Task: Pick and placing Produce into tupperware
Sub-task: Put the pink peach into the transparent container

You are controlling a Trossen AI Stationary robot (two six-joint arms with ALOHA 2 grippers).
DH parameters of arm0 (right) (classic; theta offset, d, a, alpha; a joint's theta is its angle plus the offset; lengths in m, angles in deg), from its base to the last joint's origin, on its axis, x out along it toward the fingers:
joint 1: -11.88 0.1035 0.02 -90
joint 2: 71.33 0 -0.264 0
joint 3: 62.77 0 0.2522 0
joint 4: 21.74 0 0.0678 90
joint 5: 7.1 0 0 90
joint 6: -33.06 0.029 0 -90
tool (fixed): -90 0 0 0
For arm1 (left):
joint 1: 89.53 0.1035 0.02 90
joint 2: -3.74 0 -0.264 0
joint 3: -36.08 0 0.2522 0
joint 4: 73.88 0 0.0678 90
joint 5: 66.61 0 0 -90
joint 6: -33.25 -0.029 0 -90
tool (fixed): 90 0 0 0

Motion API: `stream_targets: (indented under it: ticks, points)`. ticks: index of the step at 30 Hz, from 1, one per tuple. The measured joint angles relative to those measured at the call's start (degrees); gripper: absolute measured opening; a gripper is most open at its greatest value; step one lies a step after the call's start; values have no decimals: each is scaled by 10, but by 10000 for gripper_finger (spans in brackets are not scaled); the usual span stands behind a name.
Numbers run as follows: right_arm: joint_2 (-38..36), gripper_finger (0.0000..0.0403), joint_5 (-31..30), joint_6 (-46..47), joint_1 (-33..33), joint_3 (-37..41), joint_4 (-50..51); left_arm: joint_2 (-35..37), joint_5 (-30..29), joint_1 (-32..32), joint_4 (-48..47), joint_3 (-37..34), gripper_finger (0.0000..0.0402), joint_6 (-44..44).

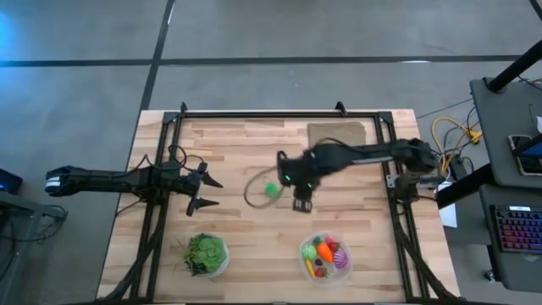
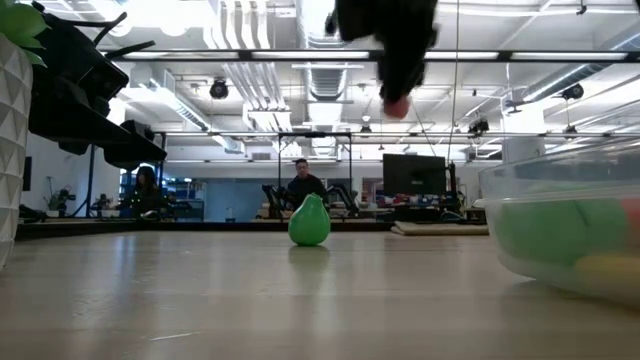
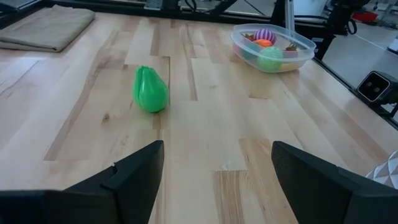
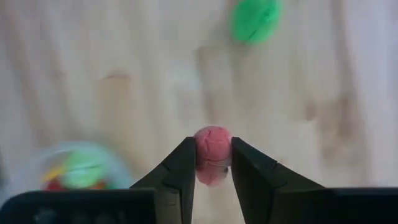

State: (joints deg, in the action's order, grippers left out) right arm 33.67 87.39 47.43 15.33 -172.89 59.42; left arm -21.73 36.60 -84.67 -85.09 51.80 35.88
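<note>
The right claw (image 4: 212, 163) hangs above the middle of the wooden surface (image 1: 246, 222), clenched on a small red round toy fruit (image 4: 212, 152). A green toy pear (image 1: 271, 190) stands at its nine o'clock, and the round clear plastic tupperware (image 1: 345, 262) holding colourful toy produce (image 1: 325, 251) sits toward five o'clock. The left claw (image 1: 206, 191) waits released near the surface's nine o'clock edge.

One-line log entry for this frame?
right gripper: shut on small red toy fruit, aloft | left gripper: open, idle | green toy pear: on table
</note>
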Motion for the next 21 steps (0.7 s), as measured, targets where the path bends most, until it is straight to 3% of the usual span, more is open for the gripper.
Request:
stream_targets:
  ticks: [5, 10, 17, 21]
  points:
    - [-26, 90, -1, 186, 107, 19, 14, 0, 0, 0, 0, 0, 283, 0]
    - [1, 90, -15, 343, 208, 24, -23, 0, 0, 0, 0, 0, 283, 0]
    - [52, 83, -24, 523, 282, 31, -17, 0, 0, 0, 0, 0, 283, 0]
    - [74, 81, 2, 597, 307, 31, -18, 0, 0, 0, 0, 0, 283, 0]
